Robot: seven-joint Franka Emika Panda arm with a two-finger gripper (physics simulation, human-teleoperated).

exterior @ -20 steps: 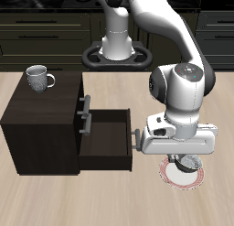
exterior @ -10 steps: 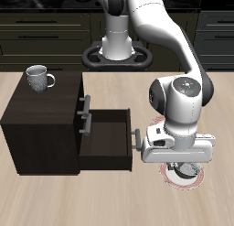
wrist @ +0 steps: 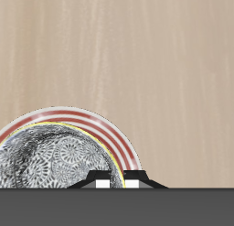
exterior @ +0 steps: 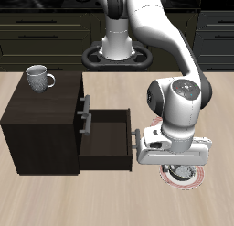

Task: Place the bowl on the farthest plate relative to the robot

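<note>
Near the table's front edge lies a white plate (exterior: 195,181) with a pinkish-red striped rim. The speckled grey-white bowl (exterior: 184,172) rests low over it, mostly in view under the arm's wrist. In the wrist view the bowl (wrist: 55,156) sits inside the plate's rim (wrist: 121,138). My gripper (exterior: 179,166) stands directly above the plate. Its fingertips (wrist: 101,182) are close together on the bowl's rim, so my gripper (wrist: 116,181) is shut on the bowl. Whether the bowl touches the plate I cannot tell.
A dark cabinet (exterior: 41,129) stands beside the arm, and its open drawer (exterior: 110,143) reaches toward the gripper. A grey handled mug (exterior: 38,79) sits on top of the cabinet.
The arm has come down with the bowl, bringing it lower over the plate. Mug and drawer have not moved.
</note>
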